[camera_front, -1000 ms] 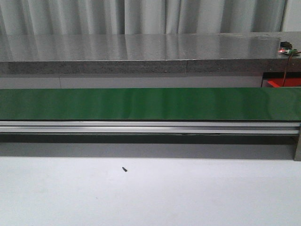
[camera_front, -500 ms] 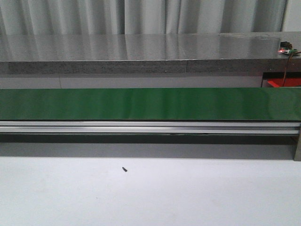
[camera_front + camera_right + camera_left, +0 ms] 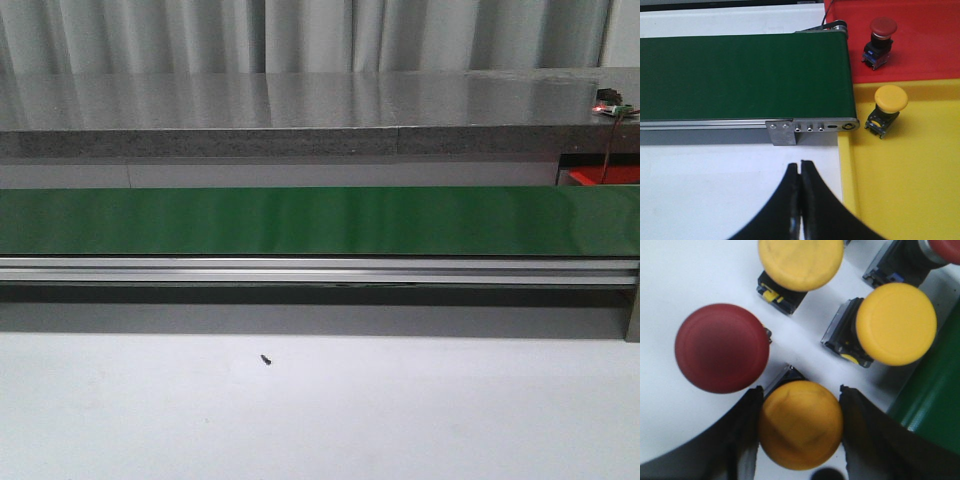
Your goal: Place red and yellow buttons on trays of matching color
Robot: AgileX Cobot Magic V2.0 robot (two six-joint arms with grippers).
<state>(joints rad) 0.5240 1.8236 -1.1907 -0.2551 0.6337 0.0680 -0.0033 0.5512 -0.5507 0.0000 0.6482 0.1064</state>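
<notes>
In the left wrist view my left gripper has its fingers against both sides of a yellow button on the white table. Beside it stand a red button, two more yellow buttons and part of another red one. In the right wrist view my right gripper is shut and empty over the white table, beside the yellow tray. That tray holds a yellow button. The red tray holds a red button. Neither gripper shows in the front view.
A green conveyor belt with an aluminium rail runs across the table; its end meets the trays, and its edge lies near the loose buttons. A small dark screw lies on the white table. A grey counter stands behind.
</notes>
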